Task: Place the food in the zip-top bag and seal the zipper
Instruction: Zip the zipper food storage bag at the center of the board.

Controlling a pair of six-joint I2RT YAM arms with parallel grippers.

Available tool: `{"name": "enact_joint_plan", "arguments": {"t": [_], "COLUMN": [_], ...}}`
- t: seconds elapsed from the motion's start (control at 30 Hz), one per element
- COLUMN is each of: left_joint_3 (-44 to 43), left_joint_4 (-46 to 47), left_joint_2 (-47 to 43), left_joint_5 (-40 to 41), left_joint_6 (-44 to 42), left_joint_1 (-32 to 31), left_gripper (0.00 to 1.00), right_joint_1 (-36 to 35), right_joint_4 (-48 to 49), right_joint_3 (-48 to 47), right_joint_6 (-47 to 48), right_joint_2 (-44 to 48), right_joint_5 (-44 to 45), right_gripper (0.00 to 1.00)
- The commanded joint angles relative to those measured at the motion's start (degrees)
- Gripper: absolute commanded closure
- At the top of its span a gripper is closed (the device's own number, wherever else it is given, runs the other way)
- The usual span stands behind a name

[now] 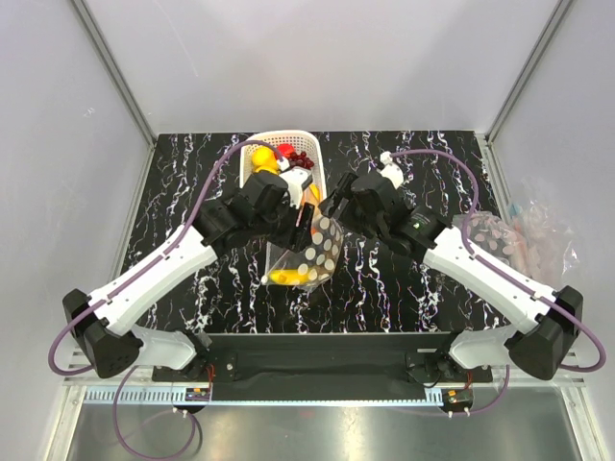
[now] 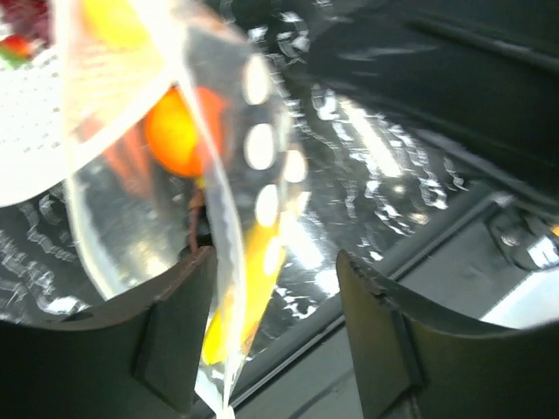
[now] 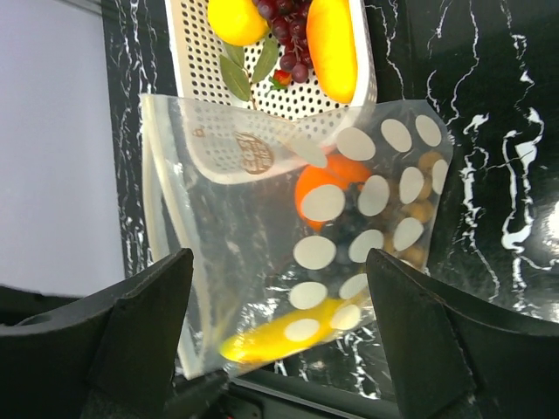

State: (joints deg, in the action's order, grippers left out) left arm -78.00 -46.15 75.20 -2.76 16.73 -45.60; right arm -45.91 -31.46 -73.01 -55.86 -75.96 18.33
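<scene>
A clear zip-top bag (image 1: pixel 315 252) with white dots lies on the black marbled table, its top edge resting on the white basket (image 1: pixel 274 141). Inside it I see an orange (image 3: pixel 319 186), a banana (image 3: pixel 262 342), tan grapes (image 3: pixel 423 209) and dark grapes (image 3: pixel 349 229). A lemon (image 3: pixel 236 17) (image 3: pixel 332 44), a long yellow fruit, reddish-purple grapes (image 3: pixel 293 44) and a strawberry (image 3: pixel 279 80) are in the basket. My left gripper (image 1: pixel 300 229) (image 2: pixel 275 262) is open, with the bag's edge (image 2: pixel 229 288) beside its left finger. My right gripper (image 1: pixel 332 206) (image 3: pixel 279 262) is open wide above the bag.
A heap of spare clear bags (image 1: pixel 530 235) lies at the table's right edge. The basket stands at the back centre, just behind both grippers. The black mount bar (image 1: pixel 327 357) runs along the near edge.
</scene>
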Motion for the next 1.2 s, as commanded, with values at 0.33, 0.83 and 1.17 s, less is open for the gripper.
{"name": "enact_joint_plan", "arguments": {"t": [0.33,0.83,1.17], "left_joint_3": [-2.2,-5.1,-5.2], "left_joint_4": [-3.2,-2.8,-3.9], "left_joint_2": [4.6,3.1,-3.2], "left_joint_5": [8.7,10.8,7.5], "left_joint_6": [-0.3,-4.5,-10.5], "left_joint_1": [-0.1,0.0,-0.1], "left_gripper": [0.61,1.0,1.0], "right_joint_1": [1.5,10.4,20.0], "right_joint_4": [4.9,13.6,22.4], "right_joint_3": [6.0,8.5,8.6], "right_joint_6": [10.7,41.7,51.9], "right_joint_2": [9.2,9.7,3.5], "right_joint_5": [-1.4,-25.3,-54.2], "right_gripper": [0.15,0.21,0.22]}}
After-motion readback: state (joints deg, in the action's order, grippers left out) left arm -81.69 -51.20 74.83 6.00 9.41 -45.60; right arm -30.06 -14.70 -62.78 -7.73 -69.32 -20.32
